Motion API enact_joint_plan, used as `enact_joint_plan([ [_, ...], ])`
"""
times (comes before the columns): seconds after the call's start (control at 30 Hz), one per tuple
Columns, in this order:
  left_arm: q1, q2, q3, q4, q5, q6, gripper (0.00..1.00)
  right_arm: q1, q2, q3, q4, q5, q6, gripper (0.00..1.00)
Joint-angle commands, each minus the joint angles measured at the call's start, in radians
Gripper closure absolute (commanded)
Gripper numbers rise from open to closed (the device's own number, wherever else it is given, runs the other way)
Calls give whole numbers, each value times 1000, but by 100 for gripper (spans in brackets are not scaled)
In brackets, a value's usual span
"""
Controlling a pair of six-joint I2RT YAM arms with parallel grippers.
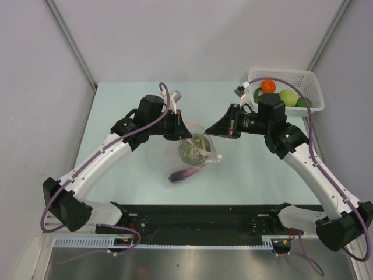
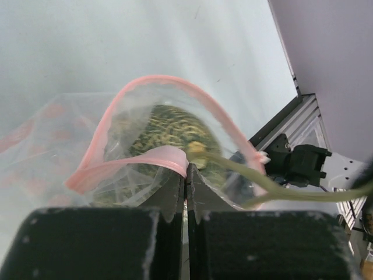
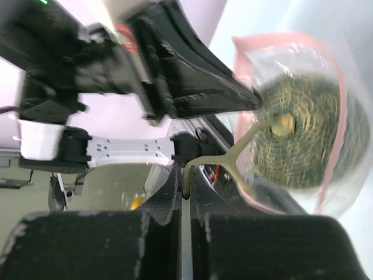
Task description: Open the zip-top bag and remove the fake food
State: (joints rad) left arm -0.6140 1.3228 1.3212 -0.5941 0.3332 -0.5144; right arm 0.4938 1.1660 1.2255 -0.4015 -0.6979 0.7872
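Zip-top bag (image 1: 205, 156) sits mid-worktop (image 1: 116, 111), mouth open. Left gripper (image 2: 186, 170) is clenched on its pink zip strip (image 2: 145, 160). Right gripper (image 3: 184, 178) is clamped on the pale stem (image 3: 245, 143) of the mottled head (image 3: 303, 134) inside the bag. Purple eggplant (image 1: 183, 174) lies inside the bag beside the mottled head, near-edge side. Orange ball (image 1: 268, 86) and pale green piece (image 1: 288, 97) sit in the white basket (image 1: 312, 81) at the far right corner.

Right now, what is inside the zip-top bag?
A mottled green-brown head sits in the open mouth of the zip-top bag, its pale stem reaching out into the shut right gripper; a purple eggplant lies beside the head. The head and crinkled plastic hide the bag's depths, so anything deeper cannot be seen.
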Motion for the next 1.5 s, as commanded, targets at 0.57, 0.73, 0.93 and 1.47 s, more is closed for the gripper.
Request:
enact_joint_plan([
  [0.57,-1,-80,-94,192,182,-90,100,-11,29,112,323,98,133,100],
  [0.73,-7,-57,-100,174,201,-121,100,57,53,112,358,164,164,100],
  [0.93,-13,-36,-106,99,121,-95,100,132,101,112,507,183,268,100],
  [1.47,3,-53,-99,-44,-118,-59,100,-50,-66,112,457,45,360,100],
])
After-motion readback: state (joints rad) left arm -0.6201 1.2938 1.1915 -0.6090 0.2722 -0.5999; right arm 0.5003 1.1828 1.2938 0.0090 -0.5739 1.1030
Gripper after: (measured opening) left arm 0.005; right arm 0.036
